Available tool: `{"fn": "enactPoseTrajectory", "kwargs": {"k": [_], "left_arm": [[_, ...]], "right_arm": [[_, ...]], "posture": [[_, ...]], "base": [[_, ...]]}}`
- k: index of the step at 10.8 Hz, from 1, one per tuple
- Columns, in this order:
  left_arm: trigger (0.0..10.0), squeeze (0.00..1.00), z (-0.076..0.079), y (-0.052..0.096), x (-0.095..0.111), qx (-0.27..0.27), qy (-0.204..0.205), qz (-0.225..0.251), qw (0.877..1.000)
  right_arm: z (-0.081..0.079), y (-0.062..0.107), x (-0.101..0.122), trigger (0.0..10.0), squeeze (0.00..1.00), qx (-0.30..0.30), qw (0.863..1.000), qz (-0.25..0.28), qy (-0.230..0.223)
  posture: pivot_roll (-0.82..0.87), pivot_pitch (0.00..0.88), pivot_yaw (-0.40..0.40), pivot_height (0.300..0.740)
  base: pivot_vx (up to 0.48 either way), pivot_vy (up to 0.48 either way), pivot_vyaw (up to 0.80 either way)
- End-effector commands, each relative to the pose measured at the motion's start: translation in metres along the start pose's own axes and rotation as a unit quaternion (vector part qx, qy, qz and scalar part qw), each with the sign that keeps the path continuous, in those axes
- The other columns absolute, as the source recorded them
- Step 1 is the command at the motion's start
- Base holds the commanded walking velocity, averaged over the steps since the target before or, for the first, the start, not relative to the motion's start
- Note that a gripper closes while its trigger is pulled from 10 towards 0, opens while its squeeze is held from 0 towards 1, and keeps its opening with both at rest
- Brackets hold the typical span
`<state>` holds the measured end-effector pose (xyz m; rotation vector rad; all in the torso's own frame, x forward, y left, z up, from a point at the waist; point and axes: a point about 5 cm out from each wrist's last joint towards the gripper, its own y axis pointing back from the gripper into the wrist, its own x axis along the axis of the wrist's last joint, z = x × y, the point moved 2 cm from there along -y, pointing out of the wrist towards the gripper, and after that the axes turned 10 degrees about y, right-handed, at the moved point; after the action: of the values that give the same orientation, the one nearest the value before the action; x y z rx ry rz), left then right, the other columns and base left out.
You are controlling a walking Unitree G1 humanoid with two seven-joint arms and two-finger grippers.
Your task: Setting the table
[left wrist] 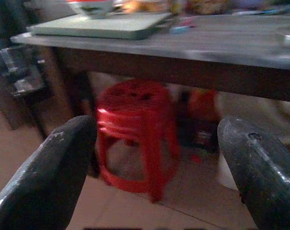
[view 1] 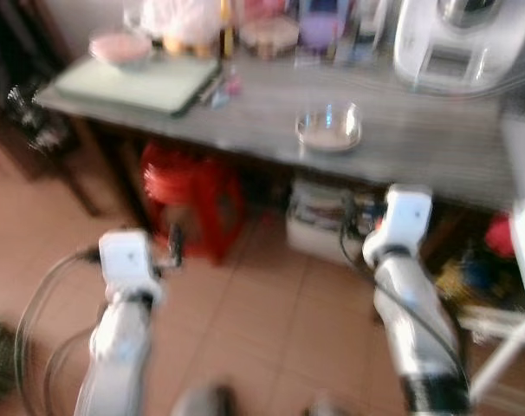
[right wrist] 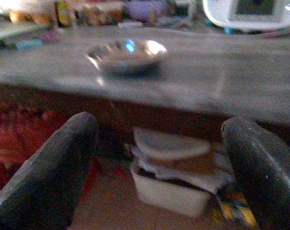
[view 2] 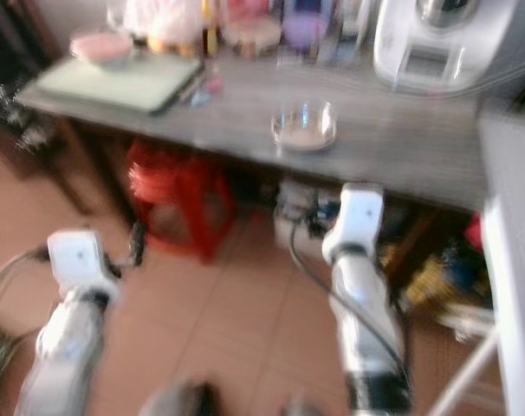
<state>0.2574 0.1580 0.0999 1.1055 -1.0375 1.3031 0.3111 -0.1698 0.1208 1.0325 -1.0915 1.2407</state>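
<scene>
Both spread and empty: left pincer (left wrist: 154, 167) facing red stool (left wrist: 135, 129), right pincer (right wrist: 159, 163) below bench (right wrist: 207, 81) holding metal bowl (right wrist: 127, 55).

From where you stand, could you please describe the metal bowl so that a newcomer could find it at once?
Look at the long grey table, in front of the white appliance. The metal bowl sits alone near the table's front edge, shiny silver and shallow, unlike the pink bowl at the far left.

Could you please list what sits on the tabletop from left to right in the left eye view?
Pink bowl → pale green tray → metal bowl → white appliance. The blurred clutter along the back edge is left out.
</scene>
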Motion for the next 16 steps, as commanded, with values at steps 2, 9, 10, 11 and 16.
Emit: {"fn": "enactPoseTrajectory", "kwargs": {"k": [2,9,10,11,16], "left_arm": [[10.0,0.00,-0.008,0.001,0.004,0.009,-0.010,0.006,1.000],[10.0,0.00,-0.009,0.022,0.004,-0.011,-0.001,0.000,1.000],[10.0,0.00,-0.006,0.021,0.004,-0.019,0.000,-0.001,1.000],[10.0,0.00,-0.005,0.020,0.004,-0.023,0.003,0.000,1.000],[10.0,0.00,0.001,0.017,0.006,-0.035,0.010,0.001,0.999]], "right_arm": [[0.001,0.003,0.004,10.0,0.00,0.009,1.000,0.019,0.009],[0.015,0.039,-0.016,10.0,0.00,0.035,0.998,0.017,0.057],[0.011,0.035,-0.012,10.0,0.00,0.040,0.997,0.024,0.056],[0.009,0.031,-0.007,10.0,0.00,0.042,0.997,0.031,0.051],[0.002,0.018,0.005,10.0,0.00,0.050,0.997,0.046,0.037]], "posture": [[0.03,0.070,0.029,0.740],[0.02,0.116,0.032,0.740],[0.02,0.103,0.028,0.740],[0.02,0.095,0.022,0.740],[0.01,0.104,0.023,0.740]], "base": [[-0.274,0.000,0.00],[0.000,0.000,-0.23],[0.000,0.000,-0.80],[0.000,-0.307,-0.80],[0.000,-0.223,-0.27]]}}
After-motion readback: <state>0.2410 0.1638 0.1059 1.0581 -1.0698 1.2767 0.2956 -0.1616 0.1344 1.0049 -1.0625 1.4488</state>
